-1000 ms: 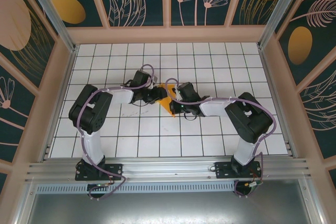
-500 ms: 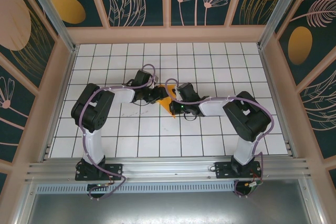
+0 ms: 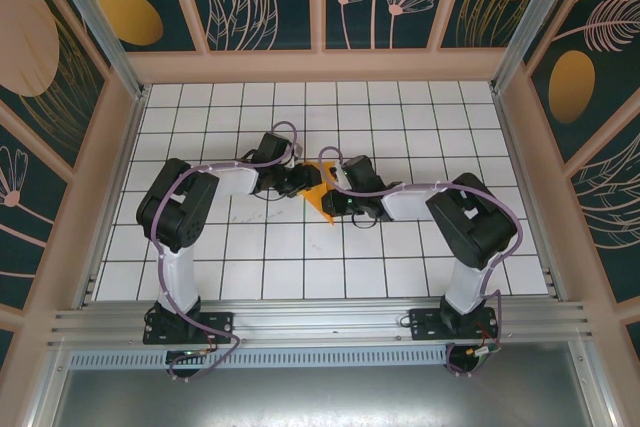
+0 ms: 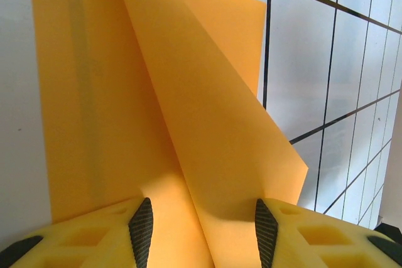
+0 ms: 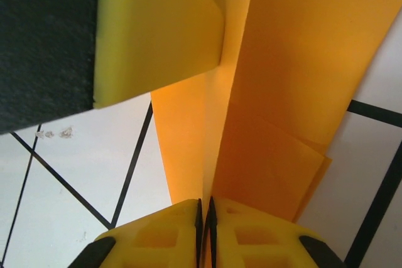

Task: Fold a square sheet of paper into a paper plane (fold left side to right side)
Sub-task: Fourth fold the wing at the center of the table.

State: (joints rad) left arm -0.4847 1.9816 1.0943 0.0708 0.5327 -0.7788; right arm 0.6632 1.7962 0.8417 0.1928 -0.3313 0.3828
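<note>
The right gripper pinches the crease of the square sheet of paper between nearly touching fingers, mid-table, the left gripper spread astride a raised flap, so a loosening pinch could let the fold spring open or skew.

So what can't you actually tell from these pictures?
Top view: how the paper is folded; too small, partly under the right arm.
Right wrist view: how deep the paper sits in the right tool's pinch; its own fingers hide that part.
Left wrist view: the paper's far end, cut off by the top edge; near edge behind the left tool.
</note>
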